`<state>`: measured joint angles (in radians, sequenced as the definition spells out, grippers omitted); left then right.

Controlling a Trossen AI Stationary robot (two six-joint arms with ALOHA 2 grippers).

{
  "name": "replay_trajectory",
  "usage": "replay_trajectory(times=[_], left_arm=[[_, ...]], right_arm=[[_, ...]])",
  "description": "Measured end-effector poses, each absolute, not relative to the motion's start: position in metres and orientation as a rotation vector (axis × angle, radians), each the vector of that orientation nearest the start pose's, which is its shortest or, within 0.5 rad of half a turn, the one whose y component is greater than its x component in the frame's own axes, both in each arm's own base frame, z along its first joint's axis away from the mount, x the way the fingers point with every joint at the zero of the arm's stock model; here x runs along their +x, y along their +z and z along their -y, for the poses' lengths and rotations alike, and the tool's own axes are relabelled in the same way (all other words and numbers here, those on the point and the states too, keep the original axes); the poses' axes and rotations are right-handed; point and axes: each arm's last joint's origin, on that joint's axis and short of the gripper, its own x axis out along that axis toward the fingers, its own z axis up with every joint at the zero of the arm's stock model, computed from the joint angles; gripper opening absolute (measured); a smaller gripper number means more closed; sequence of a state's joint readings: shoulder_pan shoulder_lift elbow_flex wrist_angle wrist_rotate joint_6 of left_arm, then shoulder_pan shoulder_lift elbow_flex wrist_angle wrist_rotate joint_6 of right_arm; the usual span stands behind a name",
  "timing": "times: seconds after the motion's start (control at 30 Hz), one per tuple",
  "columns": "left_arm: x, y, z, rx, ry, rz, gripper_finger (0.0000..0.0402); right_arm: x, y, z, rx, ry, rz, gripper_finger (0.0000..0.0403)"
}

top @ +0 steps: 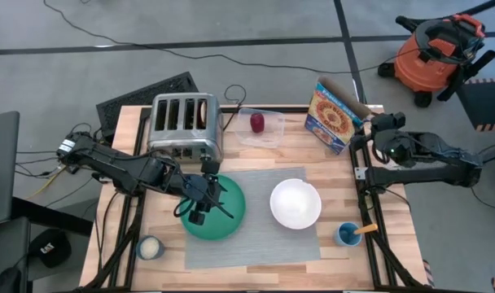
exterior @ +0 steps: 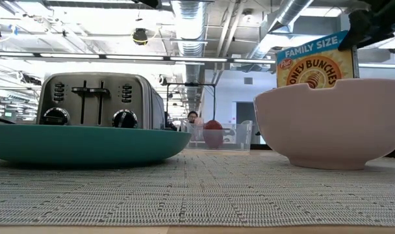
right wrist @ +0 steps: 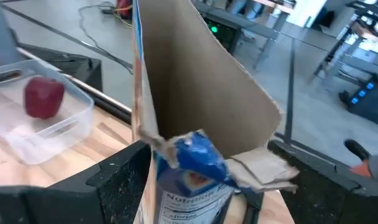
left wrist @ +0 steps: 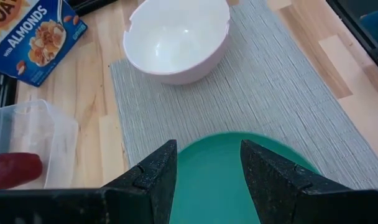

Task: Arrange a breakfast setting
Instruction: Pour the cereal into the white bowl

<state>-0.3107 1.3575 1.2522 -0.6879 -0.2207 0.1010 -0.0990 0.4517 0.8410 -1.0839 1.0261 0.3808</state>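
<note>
- Wooden slats make up the desk (top: 256, 155), standing on a grey floor with an orange shop vacuum (top: 433, 59) off at two o'clock in the high view.
- A grey placemat (top: 256, 244) lies at the desk's centre, toward six o'clock; the teal plate (top: 227, 220) sits on its nine-o'clock half, and the white bowl (top: 295, 203) on its three-o'clock half — the two close together but apart.
- The left end effector (top: 200, 203) hangs over the plate, and the left wrist view shows its two fingers (left wrist: 156, 180) spread apart with only the plate's green surface between them, gripping nothing.
- The chrome toaster (top: 185, 124) stands at eleven o'clock from the plate, just off the mat.
- At twelve o'clock a clear plastic tub (top: 260, 129) holds the dark-red fruit (top: 256, 122).
- The cereal box (top: 335, 116) stands at one o'clock, its open flap toward the right arm.
- The right end effector (top: 376, 124) rests at the desk's three-o'clock edge right against the box; in the right wrist view its fingers stand on either side of the box's open end, but whether they press it I cannot tell.
- A blue cup (top: 347, 234) sits at five o'clock off the mat's corner — a pale cup (top: 151, 247) at seven o'clock.
</note>
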Motion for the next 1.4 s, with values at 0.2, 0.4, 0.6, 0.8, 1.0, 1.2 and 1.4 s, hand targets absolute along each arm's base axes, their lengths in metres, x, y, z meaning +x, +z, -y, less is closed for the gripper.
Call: replay_trajectory(times=[0.2, 0.4, 0.6, 0.8, 1.0, 1.2, 1.4], left_arm=[[0.27, 0.327, 0.08, 0.314, -0.128, -0.762, 0.0163], [0.27, 0.327, 0.08, 0.315, -0.129, -0.762, 0.0163], [0.27, 0.327, 0.08, 0.312, -0.135, -0.766, 0.0163], [0.269, 0.327, 0.081, 0.285, -0.144, -0.768, 0.0163], [0.271, 0.328, 0.08, 0.318, -0.137, -0.748, 0.0163], [0.278, 0.332, 0.069, 0.272, -0.078, -0.693, 0.0187], [0.284, 0.331, 0.046, 0.182, -0.04, -0.71, 0.0251]], right_arm=[[0.057, 0.315, 0.035, 0.016, -1.194, -0.48, 0.0346], [0.078, 0.317, 0.049, 0.025, -1.178, -0.532, 0.0334], [0.086, 0.311, 0.063, 0.083, -1.173, -0.618, 0.0287], [0.087, 0.311, 0.066, 0.104, -1.173, -0.608, 0.0175], [0.086, 0.315, 0.065, 0.061, -1.156, -0.619, 0.0044], [0.084, 0.339, 0.06, 0.026, -1.089, -0.562, 0.0025], [0.085, 0.363, 0.047, 0.056, -0.939, -0.441, 0.0025]])
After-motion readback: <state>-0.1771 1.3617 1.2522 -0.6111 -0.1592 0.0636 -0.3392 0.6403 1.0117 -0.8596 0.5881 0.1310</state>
